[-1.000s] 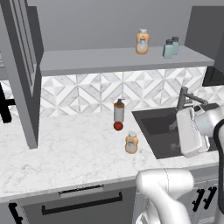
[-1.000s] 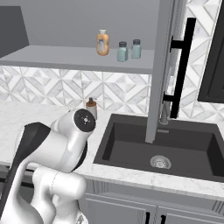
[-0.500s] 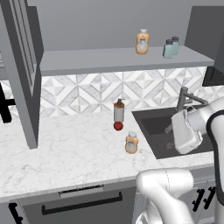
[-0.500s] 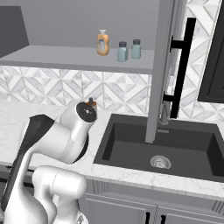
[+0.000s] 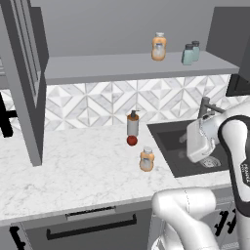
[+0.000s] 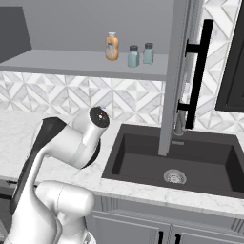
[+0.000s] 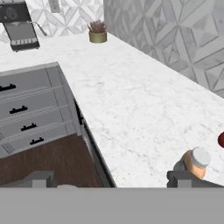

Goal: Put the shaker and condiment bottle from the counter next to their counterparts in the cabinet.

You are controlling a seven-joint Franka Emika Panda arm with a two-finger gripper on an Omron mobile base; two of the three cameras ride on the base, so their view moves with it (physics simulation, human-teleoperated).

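The condiment bottle (image 5: 146, 159) (image 7: 195, 162), squat and orange with a light cap, stands upright on the white marble counter (image 5: 73, 166) close to its front edge. My gripper (image 5: 184, 146) (image 7: 114, 181) hangs open over the sink, right of the bottle and apart from it, with nothing between its fingers. On the cabinet shelf (image 5: 97, 68) (image 6: 57, 62) stands an orange twin bottle (image 5: 158, 47) (image 6: 112, 46). Beside it are two teal-grey jars with dark caps (image 5: 188, 54) (image 6: 133, 56), close together. I cannot tell which one is the shaker.
A tall grey pump dispenser (image 5: 132, 124) and a small red round thing (image 5: 132, 141) stand behind the bottle. The black sink (image 5: 168, 141) (image 6: 176, 157) with its faucet (image 5: 205, 105) lies to the right. An open cabinet door (image 5: 27, 73) hangs at the left. Drawers (image 7: 30, 109) sit below the counter.
The hand has drifted a little left over the sink, toward the bottle on the counter, and the arm's elbow has swung. The jaws have stayed open.
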